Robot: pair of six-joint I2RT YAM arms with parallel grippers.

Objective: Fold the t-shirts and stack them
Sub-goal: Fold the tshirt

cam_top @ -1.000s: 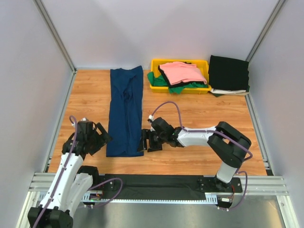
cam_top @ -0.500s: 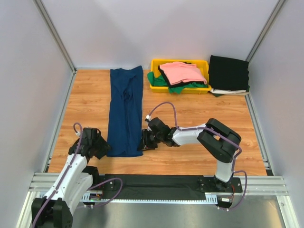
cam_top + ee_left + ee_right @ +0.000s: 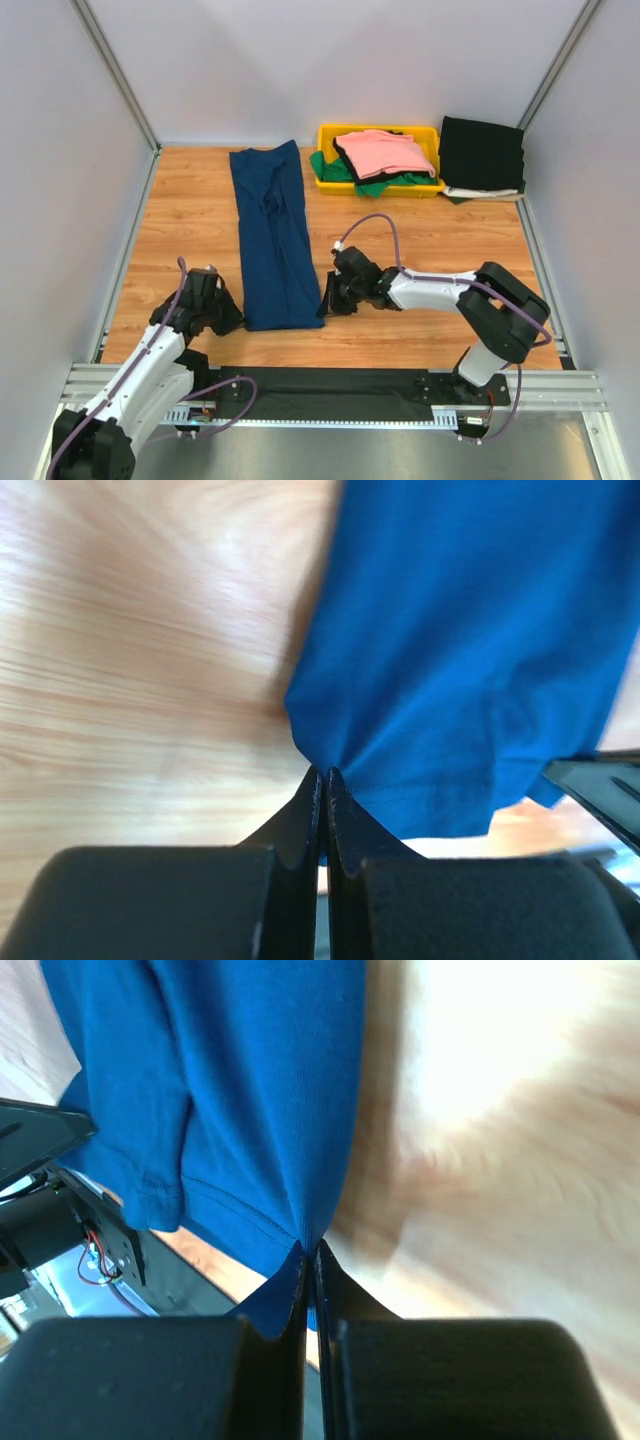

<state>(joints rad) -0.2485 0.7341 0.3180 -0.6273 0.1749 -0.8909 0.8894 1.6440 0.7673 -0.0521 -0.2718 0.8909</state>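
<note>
Left gripper (image 3: 322,780): jaws pressed together, pinching the near left corner of the navy t-shirt (image 3: 272,235). Right gripper (image 3: 310,1260): jaws likewise closed, gripping the near right corner of the same hem. The shirt lies as a long narrow strip on the tabletop (image 3: 420,250), running from the far edge toward the arms. A pink t-shirt (image 3: 385,152) and a green t-shirt (image 3: 375,186) sit in the yellow bin (image 3: 325,135). A black t-shirt (image 3: 482,152) lies just right of it.
</note>
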